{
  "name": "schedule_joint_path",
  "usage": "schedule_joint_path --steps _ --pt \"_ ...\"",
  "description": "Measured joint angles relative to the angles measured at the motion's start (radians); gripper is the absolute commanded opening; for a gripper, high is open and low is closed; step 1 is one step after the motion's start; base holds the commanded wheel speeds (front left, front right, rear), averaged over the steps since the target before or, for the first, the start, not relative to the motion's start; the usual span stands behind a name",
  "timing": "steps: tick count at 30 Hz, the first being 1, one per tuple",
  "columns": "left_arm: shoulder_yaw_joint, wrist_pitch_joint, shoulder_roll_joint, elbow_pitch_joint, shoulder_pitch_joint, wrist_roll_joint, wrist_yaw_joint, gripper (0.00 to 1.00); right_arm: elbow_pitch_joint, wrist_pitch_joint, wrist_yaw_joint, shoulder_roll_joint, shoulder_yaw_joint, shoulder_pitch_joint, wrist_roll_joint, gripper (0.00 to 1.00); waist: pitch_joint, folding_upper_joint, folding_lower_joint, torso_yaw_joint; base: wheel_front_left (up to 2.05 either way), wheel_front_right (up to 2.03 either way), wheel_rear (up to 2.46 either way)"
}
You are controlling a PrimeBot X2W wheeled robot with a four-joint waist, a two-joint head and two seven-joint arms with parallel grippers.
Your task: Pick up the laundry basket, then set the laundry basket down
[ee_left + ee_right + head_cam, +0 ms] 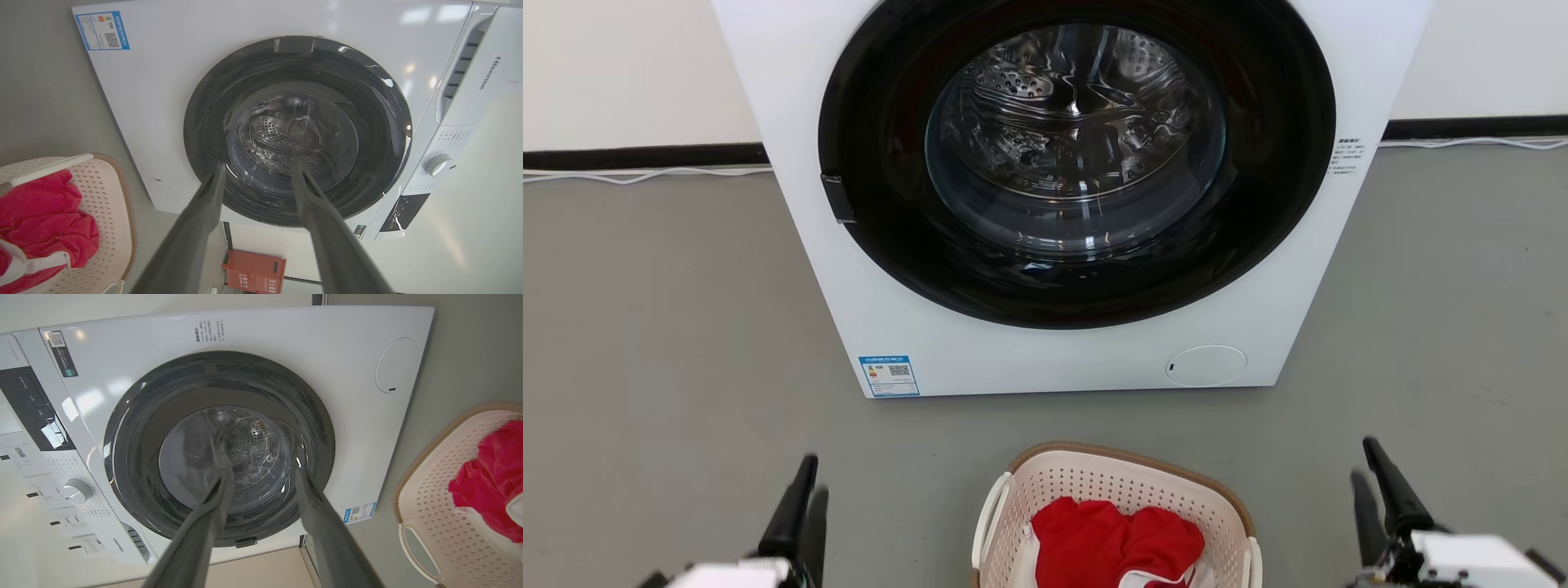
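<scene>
Btm edge of head view cuts off near end of laundry basket (1094, 482), which sits on floor (645, 327) just in front of washing machine (1013, 359). Red cloth (1111, 539) inside; white bit under it hard to ID. Machine top out of frame. L gripper (814, 478) & R gripper (1362, 459): fingers apart, empty, either side of basket, not touching it.

Washing machine (163, 102): brand name "Hisense" (488, 72) legible on the top panel. Blue energy label (889, 376) with QR code at the front lower corner; its print is unreadable. Red crate (253, 271) bears white characters, illegible.
</scene>
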Motion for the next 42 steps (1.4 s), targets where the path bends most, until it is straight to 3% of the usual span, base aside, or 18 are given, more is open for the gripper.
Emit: schedule_joint_path --steps 11,22,37,42 --pt "-0.021 -0.028 -0.002 0.004 0.022 0.005 0.002 1.0 -0.006 -0.005 0.0 0.003 0.007 0.022 -0.001 1.0 0.001 0.0 0.0003 -0.001 0.0 0.0 0.0" --pt "-0.039 -0.058 -0.001 -0.028 0.02 0.082 0.002 1.0 -0.044 -0.046 0.0 -0.032 0.06 0.022 -0.037 1.0 0.004 0.0 0.0002 -0.004 0.0 0.0 0.0" --pt "-0.076 -0.101 0.002 -0.064 0.019 0.292 0.003 1.0 -0.1 -0.097 0.0 -0.076 0.109 0.019 -0.178 1.0 0.006 0.0 0.0001 -0.009 0.0 0.0 0.0" --pt "-0.098 -0.116 0.002 -0.075 0.018 0.381 0.022 1.0 -0.115 -0.107 0.0 -0.09 0.129 0.019 -0.239 1.0 0.006 0.0 0.0001 -0.01 0.0 0.0 0.0"
